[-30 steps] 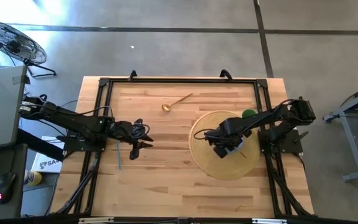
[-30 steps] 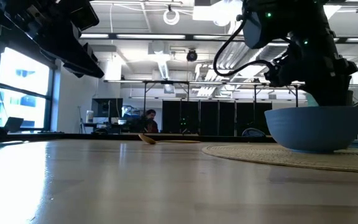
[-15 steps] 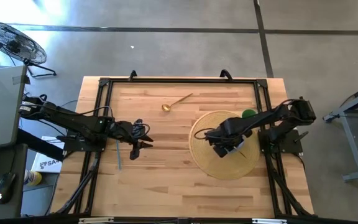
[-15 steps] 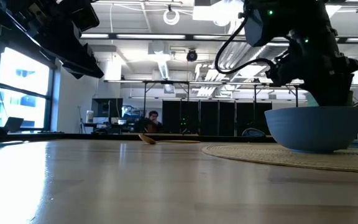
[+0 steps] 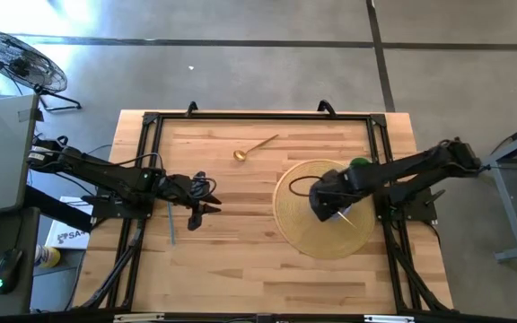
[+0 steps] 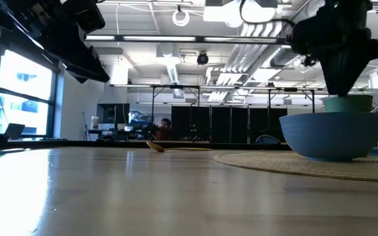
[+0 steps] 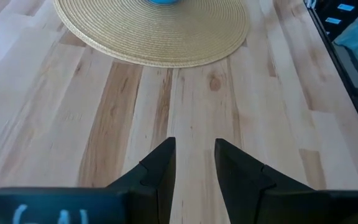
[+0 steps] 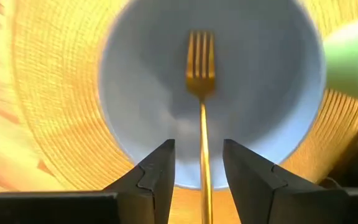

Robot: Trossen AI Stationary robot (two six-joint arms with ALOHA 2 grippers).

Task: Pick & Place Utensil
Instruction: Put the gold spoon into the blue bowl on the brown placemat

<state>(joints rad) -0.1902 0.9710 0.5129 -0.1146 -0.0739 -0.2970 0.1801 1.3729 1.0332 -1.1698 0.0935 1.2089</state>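
Note:
A gold fork (image 8: 200, 74) lies in the blue bowl (image 8: 142, 99), tines on the bowl's floor and handle leaning out over the rim. The bowl (image 6: 331, 134) stands on a round woven placemat (image 5: 299, 224). My right gripper (image 8: 199, 155) hovers open above the bowl; the fork's handle runs between its fingers in the right wrist view, apart from both. In the high view this gripper (image 5: 333, 205) covers the bowl. A gold spoon (image 5: 254, 146) lies on the table near the far edge. My left gripper (image 5: 205, 197) waits open over the table's left part.
A green object (image 5: 359, 164) stands at the placemat's far right rim, behind the bowl (image 6: 346, 103). A black frame (image 5: 258, 117) runs around the tabletop. Bare wood lies between the left gripper (image 7: 194, 152) and the placemat (image 7: 154, 31). A person shows in the room beyond.
My right gripper has risen from the bowl's rim. The bowl stays where it was on the placemat.

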